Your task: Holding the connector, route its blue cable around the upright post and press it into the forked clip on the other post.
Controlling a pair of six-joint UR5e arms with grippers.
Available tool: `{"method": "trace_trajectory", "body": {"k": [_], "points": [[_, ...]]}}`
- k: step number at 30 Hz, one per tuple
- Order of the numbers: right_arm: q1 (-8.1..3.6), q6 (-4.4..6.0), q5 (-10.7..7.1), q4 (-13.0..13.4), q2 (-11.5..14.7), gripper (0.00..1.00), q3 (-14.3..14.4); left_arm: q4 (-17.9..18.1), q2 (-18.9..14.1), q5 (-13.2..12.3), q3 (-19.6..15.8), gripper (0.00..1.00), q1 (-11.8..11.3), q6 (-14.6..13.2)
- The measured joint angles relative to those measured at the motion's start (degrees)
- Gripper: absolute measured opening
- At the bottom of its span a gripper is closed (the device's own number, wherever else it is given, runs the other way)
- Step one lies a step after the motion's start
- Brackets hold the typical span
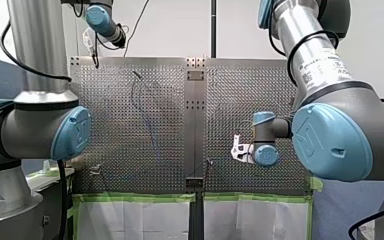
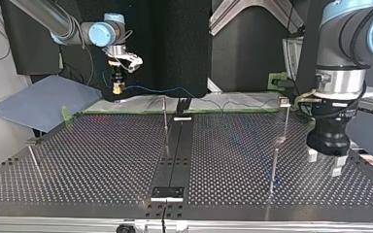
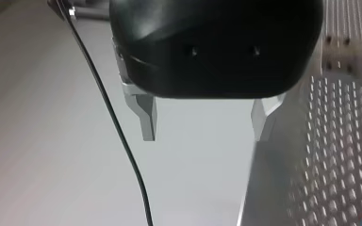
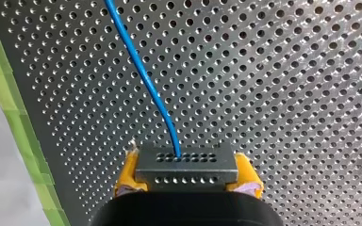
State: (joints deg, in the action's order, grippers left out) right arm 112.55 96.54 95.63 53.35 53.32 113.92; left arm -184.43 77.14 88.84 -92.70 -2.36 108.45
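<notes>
In the right wrist view my right gripper (image 4: 187, 178) is shut on the grey connector (image 4: 186, 162), which sits between its yellow pads (image 4: 126, 175). The blue cable (image 4: 146, 70) leaves the connector and runs ahead over the perforated plate. In the top view my right gripper (image 2: 118, 85) hangs above the far edge at the left. From it the blue cable (image 2: 175, 90) trails right, past a thin upright post (image 2: 165, 114), toward the post with the forked clip (image 2: 285, 102). My left gripper (image 2: 325, 162), black with metal fingers (image 3: 146, 117), stands open high above the table at the right, holding nothing.
Two more thin posts stand on the table (image 2: 102, 160), one in front of the clip post (image 2: 274, 165) and one at the top view's left (image 2: 34, 160). A black centre strip (image 2: 177, 145) splits the plates. A black cable (image 3: 113, 117) runs beside my left gripper. Green tape (image 1: 140, 197) lines the far edge.
</notes>
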Motion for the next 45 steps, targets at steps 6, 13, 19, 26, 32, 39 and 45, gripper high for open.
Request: {"method": "trace_trajectory", "body": {"k": [6,13,19,26,32,39,45], "points": [[0.00,0.06,-0.07,0.09,-0.01,0.16,0.00,-3.09,-1.51,-2.96,-0.24,1.00,1.40,-0.15],[0.00,0.14,-0.08,0.00,-0.04,0.16,0.00,-6.92,0.20,-3.81,-1.18,1.00,3.16,-0.22],[0.00,0.15,-0.08,-0.24,-0.08,0.16,0.00,-9.86,2.54,-2.87,-1.38,1.00,4.20,-0.54],[0.00,0.15,-0.09,-0.34,-0.15,0.16,0.00,-12.90,3.27,-1.68,-1.40,1.00,4.68,-0.61],[0.00,0.15,-0.09,-0.34,-0.17,0.16,0.03,-14.02,3.29,-1.70,-1.41,1.00,4.82,-0.52],[0.01,0.12,-0.08,-0.63,-0.18,0.16,0.03,-14.12,3.31,-1.63,-1.43,1.00,5.10,-0.36],[0.10,0.12,-0.09,-0.77,-0.18,0.16,0.02,-14.20,3.31,-1.04,-1.41,1.00,5.28,0.16]]}}
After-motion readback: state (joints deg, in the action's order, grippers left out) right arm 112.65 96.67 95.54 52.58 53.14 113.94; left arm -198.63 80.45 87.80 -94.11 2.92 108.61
